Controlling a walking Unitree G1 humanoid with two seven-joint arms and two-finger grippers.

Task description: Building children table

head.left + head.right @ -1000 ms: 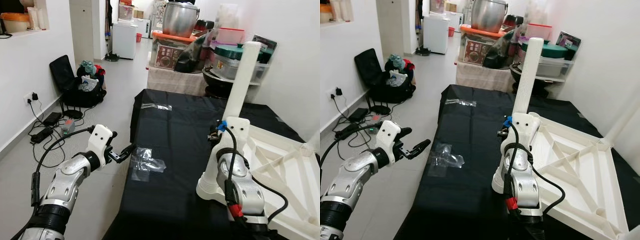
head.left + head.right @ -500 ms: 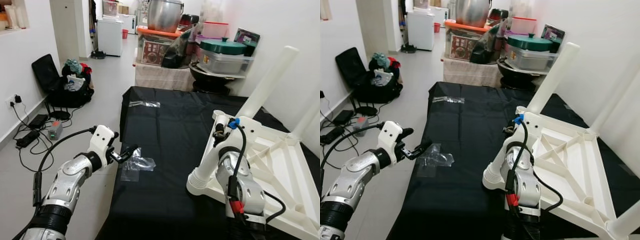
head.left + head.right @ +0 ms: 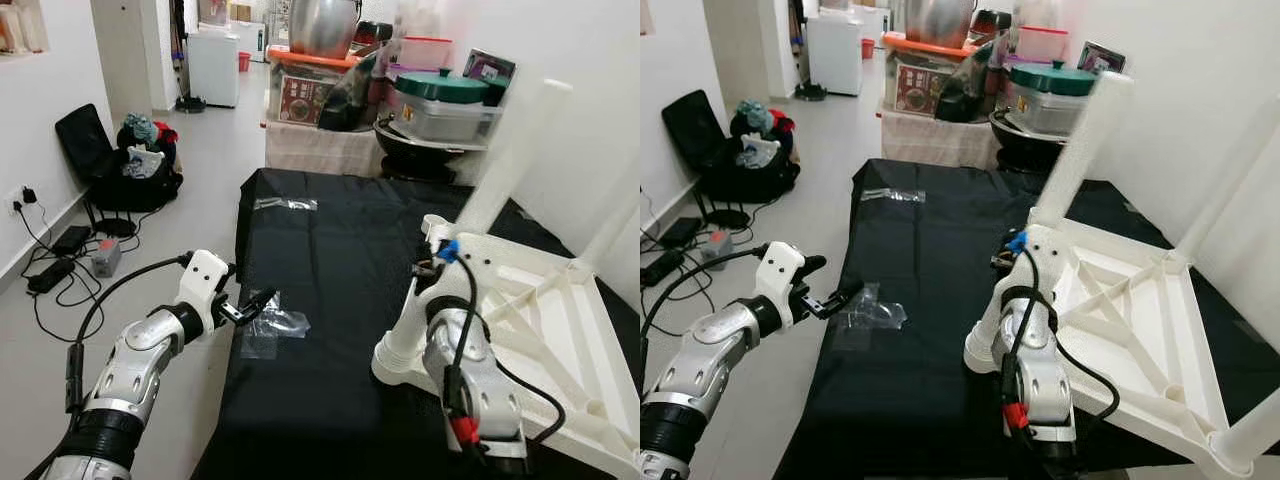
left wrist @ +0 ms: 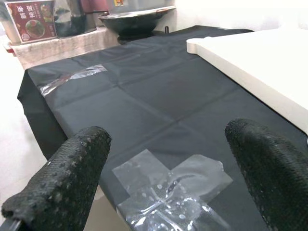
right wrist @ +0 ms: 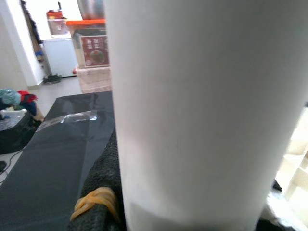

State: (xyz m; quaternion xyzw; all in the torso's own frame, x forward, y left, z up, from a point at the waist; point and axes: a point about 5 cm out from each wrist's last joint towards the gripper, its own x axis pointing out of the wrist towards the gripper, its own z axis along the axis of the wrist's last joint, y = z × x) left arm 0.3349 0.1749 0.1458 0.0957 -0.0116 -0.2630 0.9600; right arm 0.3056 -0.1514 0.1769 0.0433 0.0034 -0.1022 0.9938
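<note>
at the back of the room a side table (image 3: 330,150) carries a large metal pot (image 3: 322,22), a green-lidded plastic tub (image 3: 442,105), a dark wok (image 3: 1025,128) and a clear box with a pink lid (image 3: 430,52); what is inside them cannot be made out. on the floor by the left wall an open black bag (image 3: 130,165) holds bundled clothes, with cables (image 3: 55,265) and a wall socket nearby.

the white children table (image 3: 1140,320) lies upside down on the black-covered surface (image 3: 330,260), toward its right half, with one white leg (image 3: 1080,140) slanting up toward the far wall. the right end effector (image 3: 1015,258) is closed around that leg, partway up, at the table's near-left corner; the right wrist view shows the white tube pressed against a dark finger pad (image 5: 103,192).

the left end effector (image 3: 250,305) hovers at the surface's left edge with its fingers (image 4: 72,173) well apart and empty, just beside a crumpled patch of clear tape (image 3: 275,325). a second tape strip (image 3: 285,204) sits near the far-left corner. the middle of the black cloth is bare, and open grey floor (image 3: 190,200) runs along the left side.
</note>
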